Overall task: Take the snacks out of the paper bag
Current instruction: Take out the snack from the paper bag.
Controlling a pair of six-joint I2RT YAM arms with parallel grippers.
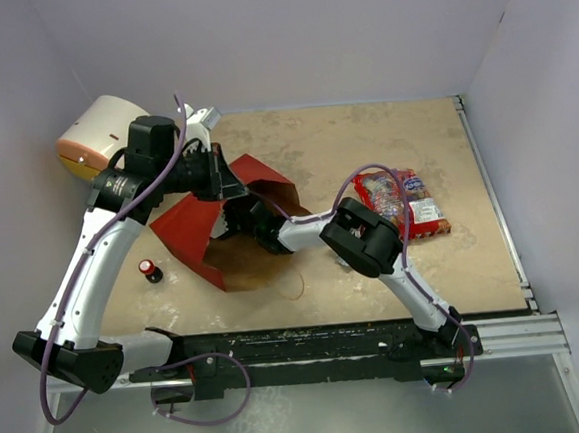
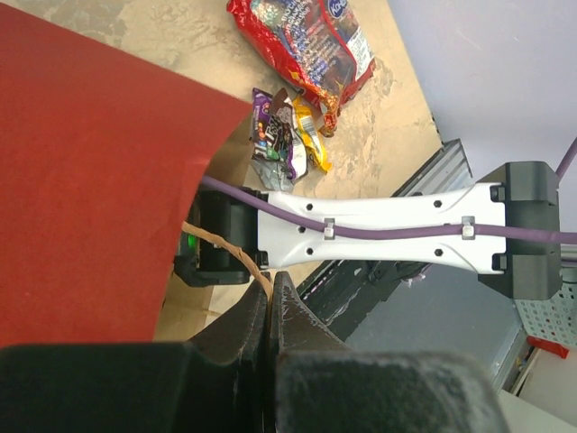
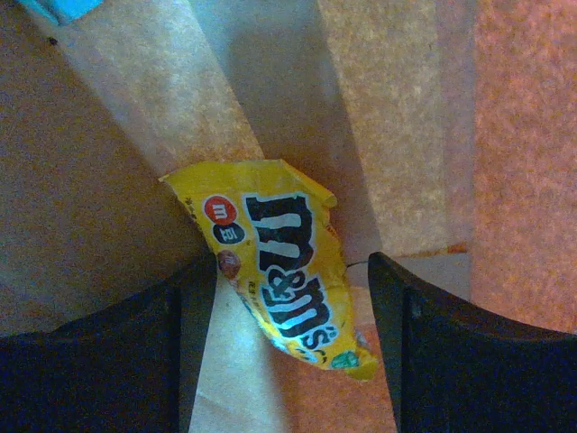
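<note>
The paper bag (image 1: 192, 229), red outside and brown kraft inside, lies on its side at left centre with its mouth toward the right. My left gripper (image 1: 229, 186) is above the mouth and, in the left wrist view (image 2: 270, 278), is shut on the bag's thin string handle (image 2: 225, 244) beside the red wall (image 2: 81, 180). My right gripper (image 1: 245, 225) reaches into the bag. In the right wrist view it (image 3: 288, 262) is open, with a yellow candy packet (image 3: 270, 225) lying between its fingers on the kraft lining (image 3: 108, 135). A large red-and-clear bag (image 1: 401, 203) lies outside on the table.
Small dark and yellow packets (image 2: 284, 135) lie near the red-and-clear bag (image 2: 302, 45). A white drum with an orange end (image 1: 98, 136) stands at the back left. A small red-and-black object (image 1: 150, 271) lies left of the bag. A blue scrap (image 3: 63, 7) shows deep inside.
</note>
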